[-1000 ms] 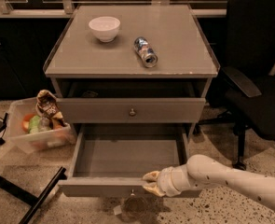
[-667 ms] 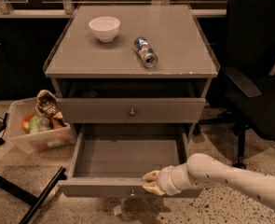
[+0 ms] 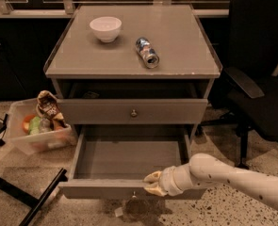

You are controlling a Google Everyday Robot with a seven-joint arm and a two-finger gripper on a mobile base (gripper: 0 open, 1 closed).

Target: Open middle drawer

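A grey cabinet (image 3: pixel 195 86) is seen from the front and slightly above, on a speckled floor (image 3: pixel 251 159). On its flat top, 1 white bowl (image 3: pixel 105 28) is set toward the back left. 1 drinks can (image 3: pixel 147 52) is laid on its side near the centre, well apart from the bowl.

Below the top, an upper drawer (image 3: pixel 96 112) with a small round knob is drawn out slightly, so that a dark gap is left above its front. Beneath it, the middle drawer (image 3: pixel 96 190) is pulled far out toward the viewer. Its plain grey inside is exposed, and its knob (image 3: pixel 134 194) is partly seen low on the front panel.

The gripper (image 3: pixel 153 183) is placed at the top edge of the middle drawer's front panel, just right of the knob. It is carried on a pale arm (image 3: pixel 233 180) that is stretched in from the lower right. 2 cream fingers (image 3: pixel 152 176) are closed narrowly over the panel's top edge, 1 on the inner side and 1 on the outer face, so the panel appears to be pinched between them.

A clear plastic bin (image 3: pixel 20 142) holding mixed packets is set on the floor to the left of the cabinet. A black office chair (image 3: pixel 261 93) is stood to the right.
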